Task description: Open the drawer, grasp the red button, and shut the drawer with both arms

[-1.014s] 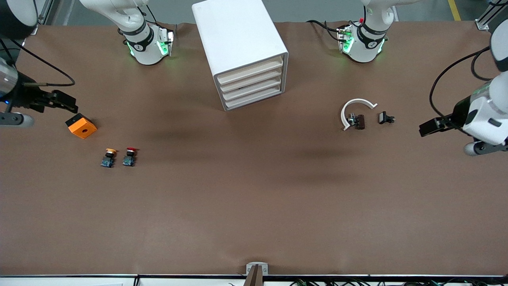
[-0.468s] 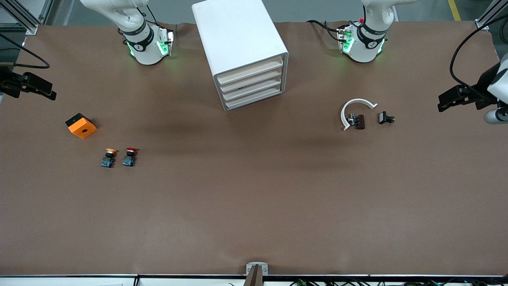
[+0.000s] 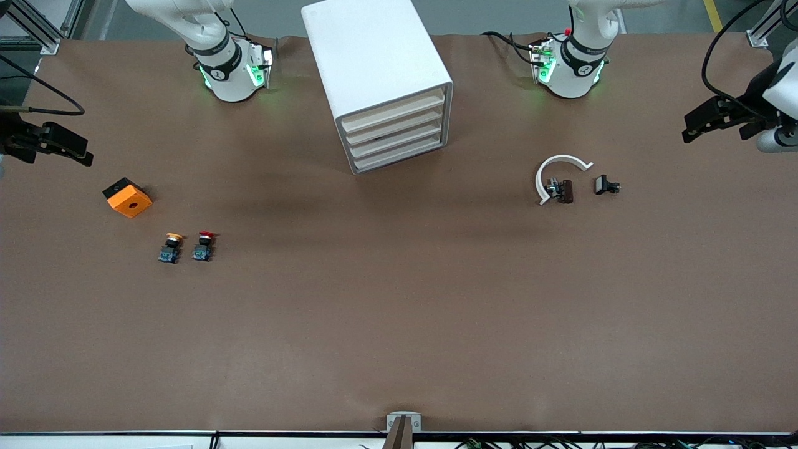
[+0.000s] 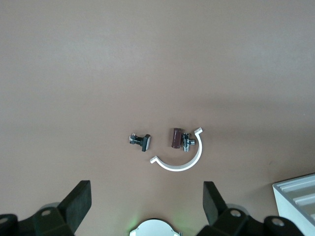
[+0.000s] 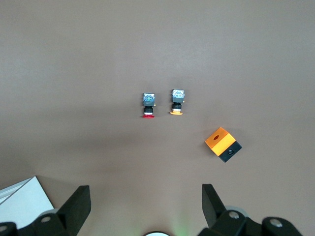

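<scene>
**Both end effectors up and apart, all drawers shut**

Nearest the front camera, toward my right arm's end of the counter [image 3: 399, 324], the red button [image 3: 204, 246] lies just beside the yellow button [image 3: 169, 247], the two apart from each other. In my right wrist view the same pair shows, red button [image 5: 148, 105] beside yellow button [image 5: 176, 102].

A little farther from the camera sits the orange cube [image 3: 128, 197], hole upward, near the buttons and not touching them.

At about the same depth, toward my left arm's end, a white clip [image 3: 557, 174] curves around a small brown part [image 3: 564, 191], with a small black part [image 3: 605, 185] just beside them.

Farther still, my right end effector [image 3: 62, 144] hangs over the counter's edge near the cube, fingers [image 5: 74, 206] apart and holding nothing. My left end effector [image 3: 714, 118] hangs over the other end of the counter, fingers [image 4: 76, 204] apart and empty too.

Farthest, between my two bases, stands the cabinet [image 3: 371, 59]. Its four drawers are all pushed in.
</scene>
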You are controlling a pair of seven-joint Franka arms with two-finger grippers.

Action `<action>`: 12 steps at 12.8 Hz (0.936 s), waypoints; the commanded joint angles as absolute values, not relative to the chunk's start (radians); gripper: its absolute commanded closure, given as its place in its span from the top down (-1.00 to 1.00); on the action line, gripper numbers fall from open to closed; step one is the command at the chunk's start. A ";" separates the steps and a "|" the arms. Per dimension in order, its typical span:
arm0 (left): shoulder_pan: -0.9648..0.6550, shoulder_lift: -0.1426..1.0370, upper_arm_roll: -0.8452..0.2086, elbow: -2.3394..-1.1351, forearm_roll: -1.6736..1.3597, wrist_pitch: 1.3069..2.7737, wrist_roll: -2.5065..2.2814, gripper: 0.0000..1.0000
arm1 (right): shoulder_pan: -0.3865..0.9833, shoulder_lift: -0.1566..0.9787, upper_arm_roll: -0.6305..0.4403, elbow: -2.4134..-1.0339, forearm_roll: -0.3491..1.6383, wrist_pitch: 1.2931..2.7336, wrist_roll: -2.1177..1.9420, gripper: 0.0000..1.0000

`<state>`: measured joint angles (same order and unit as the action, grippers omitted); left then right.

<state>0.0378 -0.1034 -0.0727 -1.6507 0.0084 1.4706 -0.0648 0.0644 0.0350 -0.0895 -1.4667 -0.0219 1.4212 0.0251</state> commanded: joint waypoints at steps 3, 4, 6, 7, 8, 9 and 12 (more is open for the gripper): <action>0.031 -0.144 -0.078 -1.686 -0.003 1.496 -0.051 1.00 | 0.008 0.043 -0.051 -1.445 -0.012 1.417 0.014 1.00; 0.031 -0.144 -0.078 -1.683 -0.003 1.496 -0.051 1.00 | -0.024 0.043 -0.029 -1.445 -0.002 1.417 0.014 1.00; 0.031 -0.141 -0.078 -1.675 -0.002 1.496 -0.051 1.00 | -0.040 0.043 -0.005 -1.445 0.006 1.431 0.014 1.00; 0.031 -0.144 -0.080 -1.680 -0.003 1.497 -0.054 1.00 | -0.037 0.043 -0.005 -1.445 0.006 1.431 0.014 1.00; 0.031 -0.153 -0.080 -1.686 -0.003 1.496 -0.055 1.00 | -0.035 0.043 -0.005 -1.445 0.006 1.433 0.014 1.00; 0.031 -0.158 -0.080 -1.686 -0.003 1.496 -0.064 1.00 | -0.035 0.043 -0.005 -1.445 0.005 1.433 0.014 1.00; 0.032 -0.144 -0.078 -1.660 -0.002 1.494 -0.064 1.00 | -0.041 0.040 -0.005 -1.459 0.008 1.448 0.012 1.00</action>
<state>0.0287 -0.1310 -0.0788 -1.6595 0.0078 1.4850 -0.0649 -0.0114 0.0352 -0.0228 -1.4653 -0.0104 1.4409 0.0247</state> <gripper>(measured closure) 0.000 0.000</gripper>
